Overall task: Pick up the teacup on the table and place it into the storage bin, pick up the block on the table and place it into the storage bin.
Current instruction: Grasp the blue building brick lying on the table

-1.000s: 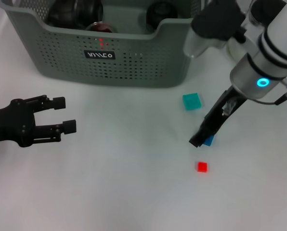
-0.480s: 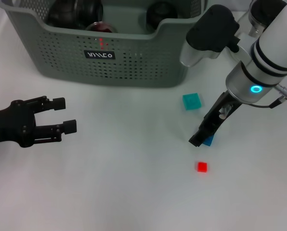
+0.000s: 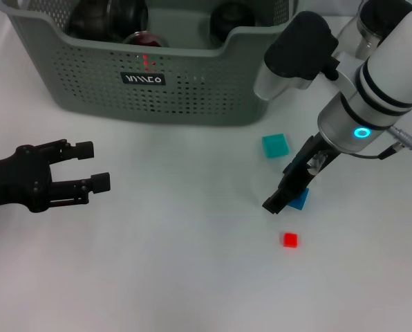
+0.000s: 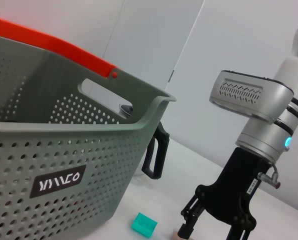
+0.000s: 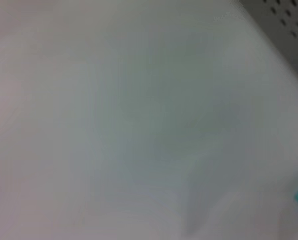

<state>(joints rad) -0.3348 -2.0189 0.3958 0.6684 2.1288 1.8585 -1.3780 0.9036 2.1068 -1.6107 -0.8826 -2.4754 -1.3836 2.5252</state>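
Blue block [image 3: 301, 200] on the white table [image 3: 192, 277], touching the right gripper [image 3: 278, 200] tips; it is not gripped and the fingers are open. Teal block [image 3: 276, 145] just behind gripper, red block [image 3: 289, 240] just in front. Storage bin [image 3: 192, 90] farther back, dark items inside. Left gripper [image 3: 92, 166] parked far left, fingers spread, holding nothing.

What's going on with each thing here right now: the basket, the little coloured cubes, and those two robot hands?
Storage bin: upright on the table, dark round items inside.
Teal block: lying free on the table, untouched.
Blue block: on the table, partly hidden by the right gripper.
Red block: lying free, apart from everything.
Right gripper: lowered at the blue block.
Left gripper: open, empty, off to the side.
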